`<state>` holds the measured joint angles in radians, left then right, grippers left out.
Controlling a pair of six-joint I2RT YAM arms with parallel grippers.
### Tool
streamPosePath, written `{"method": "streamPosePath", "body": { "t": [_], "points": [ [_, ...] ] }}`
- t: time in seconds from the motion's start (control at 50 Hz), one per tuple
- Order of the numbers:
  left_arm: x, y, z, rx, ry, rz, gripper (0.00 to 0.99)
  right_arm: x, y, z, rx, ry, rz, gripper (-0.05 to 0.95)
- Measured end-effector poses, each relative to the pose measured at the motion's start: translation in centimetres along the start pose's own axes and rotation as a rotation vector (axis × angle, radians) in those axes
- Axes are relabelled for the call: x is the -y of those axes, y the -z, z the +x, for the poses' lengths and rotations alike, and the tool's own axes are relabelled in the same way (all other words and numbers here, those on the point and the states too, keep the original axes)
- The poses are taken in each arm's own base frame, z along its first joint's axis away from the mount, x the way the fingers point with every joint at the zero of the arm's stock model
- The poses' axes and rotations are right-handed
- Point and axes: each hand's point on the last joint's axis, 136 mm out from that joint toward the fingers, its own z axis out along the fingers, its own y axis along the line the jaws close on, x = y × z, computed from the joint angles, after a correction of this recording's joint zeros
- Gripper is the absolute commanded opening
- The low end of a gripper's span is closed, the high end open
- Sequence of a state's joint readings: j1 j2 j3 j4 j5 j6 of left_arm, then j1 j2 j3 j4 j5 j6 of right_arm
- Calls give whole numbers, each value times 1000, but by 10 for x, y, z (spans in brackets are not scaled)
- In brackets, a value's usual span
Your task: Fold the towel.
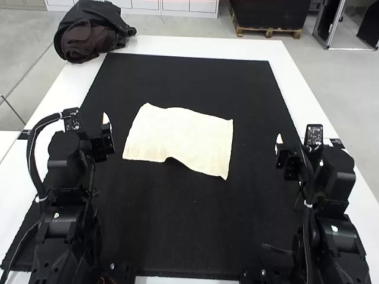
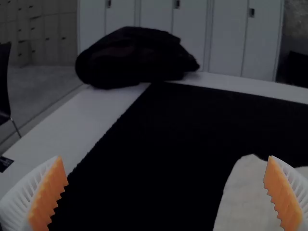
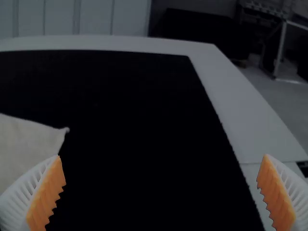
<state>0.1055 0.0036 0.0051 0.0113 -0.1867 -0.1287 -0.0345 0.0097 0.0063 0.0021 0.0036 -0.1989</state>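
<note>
Cream towel [image 1: 180, 139] lies spread on black mat [image 1: 172, 231], placed centrally, we judge, so either side is reachable. Left tool [image 2: 165, 156] and right tool [image 3: 162, 156]: both open, empty, presumably set wide for pinching edges.

Operator: Site classification?
Technician: Robotics lab or workshop.
Operator: Identifying features?
Technician: Left robot arm [image 1: 62, 219] and right robot arm [image 1: 337, 231] at the table [image 1: 177, 47]; grey hard floor [image 3: 285, 98]; locker-style cabinets [image 2: 226, 43].
</note>
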Motion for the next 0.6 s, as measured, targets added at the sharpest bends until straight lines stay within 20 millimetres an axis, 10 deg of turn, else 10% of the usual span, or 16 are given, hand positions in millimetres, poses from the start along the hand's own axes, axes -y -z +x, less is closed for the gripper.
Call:
{"method": "streamPosePath", "body": {
  "t": [0.6],
  "points": [
    [0, 0, 0, 0, -20, 0, 959, 0, 0, 0, 0, 19, 0, 921]
  ]
}}
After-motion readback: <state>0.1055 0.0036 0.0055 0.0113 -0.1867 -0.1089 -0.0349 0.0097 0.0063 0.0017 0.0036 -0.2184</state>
